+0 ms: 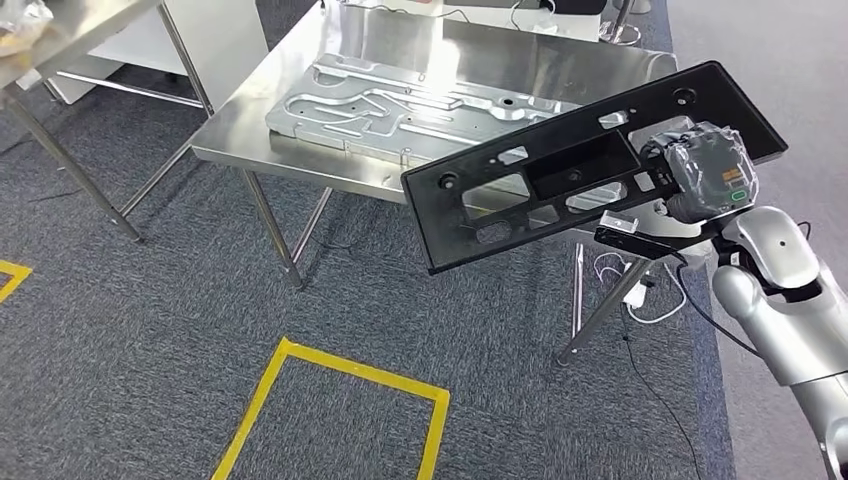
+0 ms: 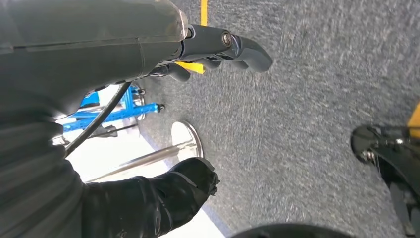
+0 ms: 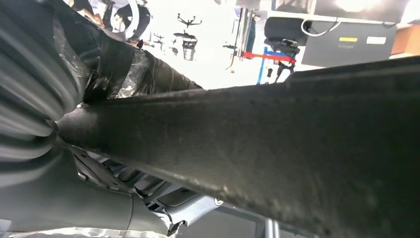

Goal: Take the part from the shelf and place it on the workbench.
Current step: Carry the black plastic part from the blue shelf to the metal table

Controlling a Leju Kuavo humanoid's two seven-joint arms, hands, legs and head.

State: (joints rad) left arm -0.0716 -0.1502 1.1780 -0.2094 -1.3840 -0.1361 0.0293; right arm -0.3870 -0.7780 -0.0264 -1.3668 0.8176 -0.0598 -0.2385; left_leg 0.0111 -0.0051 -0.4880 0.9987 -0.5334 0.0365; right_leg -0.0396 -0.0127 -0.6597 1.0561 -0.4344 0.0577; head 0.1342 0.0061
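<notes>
Where your head view starts at far left, a second table (image 1: 60, 35) is cut off by the frame, and grey carpet (image 1: 150, 330) lies open between it and the workbench (image 1: 300, 130). Yellow tape (image 1: 340, 370) marks a square on the floor below. On the workbench lies a silver plate (image 1: 400, 100); bare steel shows along its near-left edge. The black part (image 1: 560, 170) hangs tilted in the air, its left end overlapping the bench's near edge in your view, its right end higher and past the corner; you cannot tell whether it touches the bench. Cables (image 1: 640, 295) trail under that corner.

Your left hand (image 2: 198, 74) hangs over carpet, fingers (image 2: 247, 49) and thumb (image 2: 193, 183) spread with nothing between them. A round metal foot (image 2: 185, 144) sits on the floor below it.

Your right hand (image 1: 705, 170) grips the part near its right end. At the right wrist, the part's edge (image 3: 277, 144) crosses close and blurred, hiding the fingers.
</notes>
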